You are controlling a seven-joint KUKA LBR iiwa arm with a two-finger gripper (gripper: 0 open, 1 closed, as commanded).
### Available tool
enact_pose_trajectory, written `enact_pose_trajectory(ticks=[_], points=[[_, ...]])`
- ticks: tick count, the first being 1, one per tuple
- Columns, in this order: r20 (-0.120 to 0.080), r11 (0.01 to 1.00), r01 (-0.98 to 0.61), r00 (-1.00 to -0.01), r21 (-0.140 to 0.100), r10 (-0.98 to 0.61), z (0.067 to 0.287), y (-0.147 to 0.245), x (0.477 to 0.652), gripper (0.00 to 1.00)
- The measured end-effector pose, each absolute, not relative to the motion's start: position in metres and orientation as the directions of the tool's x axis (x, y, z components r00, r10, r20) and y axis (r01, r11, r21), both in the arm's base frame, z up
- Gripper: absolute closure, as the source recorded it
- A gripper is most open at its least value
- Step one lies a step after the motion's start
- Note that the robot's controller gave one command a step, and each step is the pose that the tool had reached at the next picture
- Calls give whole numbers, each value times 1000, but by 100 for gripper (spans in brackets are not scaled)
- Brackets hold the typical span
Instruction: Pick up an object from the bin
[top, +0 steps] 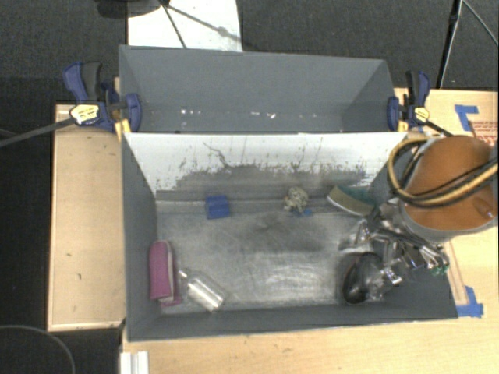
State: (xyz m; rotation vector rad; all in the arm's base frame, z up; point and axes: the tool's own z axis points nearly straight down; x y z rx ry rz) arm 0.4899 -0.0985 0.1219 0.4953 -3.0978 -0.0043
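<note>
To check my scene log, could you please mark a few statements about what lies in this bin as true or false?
1. A small blue block lies near the back wall. True.
2. The purple object lies by the right wall. False: it lies front left.
3. The gripper is in the front right corner, over a dark rounded object. True.
4. The clear object lies beside the blue block. False: it lies next to the purple object.

Got the gripper (373,275) down in the lower-right corner of the bin (273,255), right over a dark rounded lump (355,287). Also spotting a purple block (161,269) and clear tube (201,290) lower-left, plus a blue cube (217,206) and grey wad (295,199) further back.
</note>
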Motion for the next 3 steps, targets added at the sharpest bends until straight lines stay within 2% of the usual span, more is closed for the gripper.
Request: enact_pose_trajectory(ticks=[1, 2, 3], points=[[0, 873, -487, -873, 1, -487, 78, -127, 494, 0], [-2, 873, -488, -873, -1, -488, 79, -126, 495, 100], [-6, 853, -522, -853, -6, -522, 216, -114, 477, 100]])
